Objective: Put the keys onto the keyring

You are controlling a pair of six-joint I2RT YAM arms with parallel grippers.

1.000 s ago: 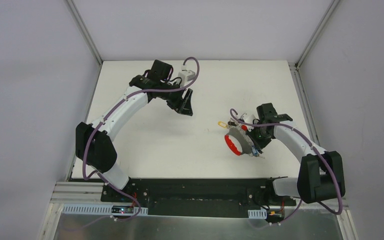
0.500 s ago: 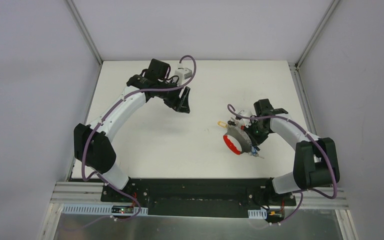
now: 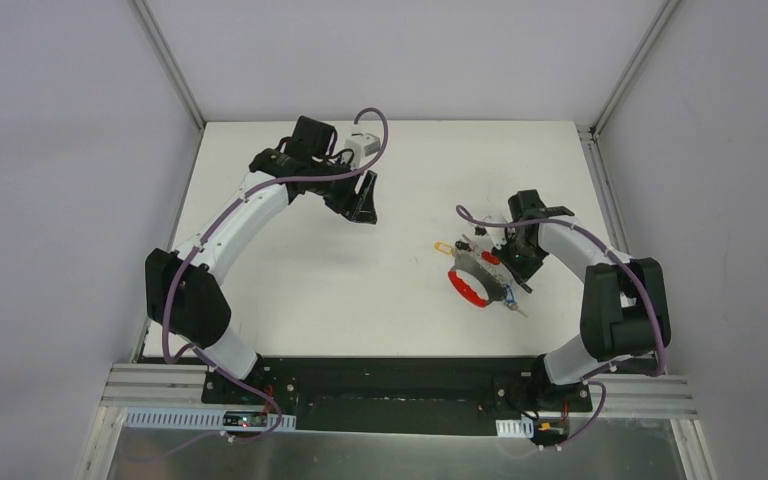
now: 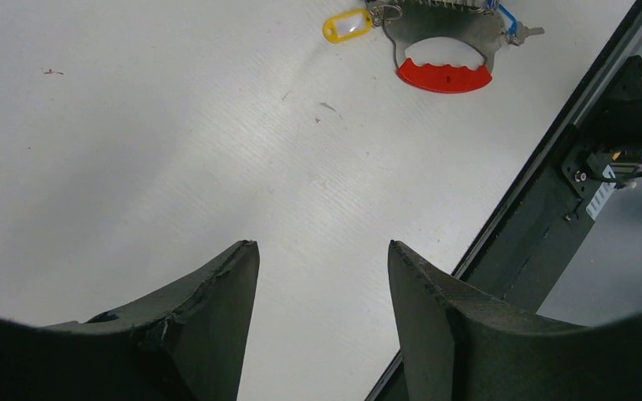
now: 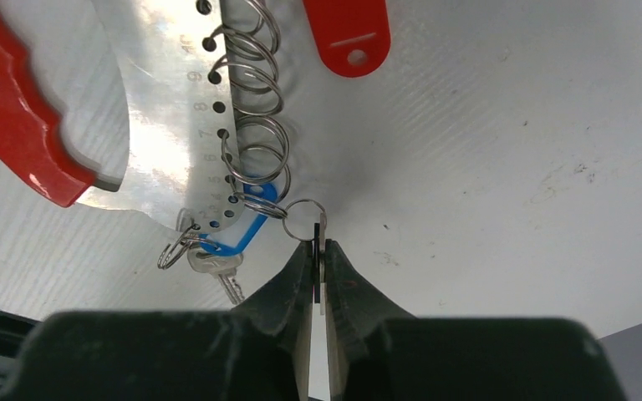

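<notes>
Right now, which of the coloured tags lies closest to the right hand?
The blue tag, hanging from the keyring's end just beside the right hand. The red tag sits farther along it, and the yellow tag at the opposite end.

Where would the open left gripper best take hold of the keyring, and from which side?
Probably the red arc of the keyring, from above on its left-arm side: it lies flat, with a cut-out behind it for one finger. The spiral edge is crowded by keys and the right gripper, shut on one.
</notes>
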